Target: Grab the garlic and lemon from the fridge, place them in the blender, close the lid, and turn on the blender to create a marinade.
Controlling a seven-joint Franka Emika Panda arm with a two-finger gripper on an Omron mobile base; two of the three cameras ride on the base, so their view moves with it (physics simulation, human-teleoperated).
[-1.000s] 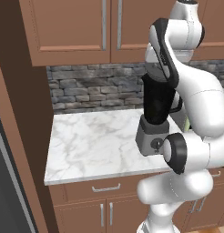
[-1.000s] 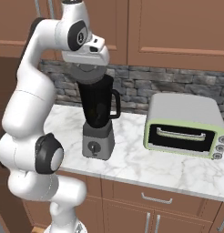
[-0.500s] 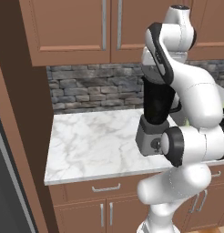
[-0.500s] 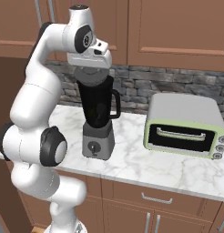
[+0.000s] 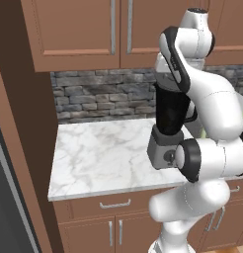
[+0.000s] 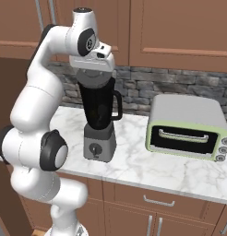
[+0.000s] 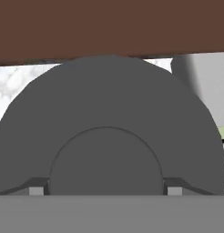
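my gripper (image 6: pixel 93 69) hangs straight over the top of the blender (image 6: pixel 99 120), which stands on the marble counter (image 5: pixel 103 158) between the bare stretch of stone and the pale green toaster oven (image 6: pixel 187 128). in the hand view the lid (image 7: pixel 109 136) is a dark grey disc with a raised round knob in its middle, and my two finger tips (image 7: pixel 37 190) stand wide apart, one on either side of that knob and closed against its sides. i am holding the lid by its knob. the lid is still just above the jar, not yet seated.

what worries me from here: if the lid is only resting on the rim when i let go and i lift away crooked, a finger could catch the knob and drag the disc askew or off onto the counter. i judge the next job to be lowering the lid onto the jar and letting go. going down after that for the round dial (image 6: pixel 92 148) low on the grey base, my wrist has to pass the side handle (image 6: pixel 118 105) closely, and a bump there could shove the whole blender toward the toaster oven or the counter edge. i cannot see into the black jar, so i cannot confirm the garlic and lemon are in it; starting the blender with the jar empty would waste the run.
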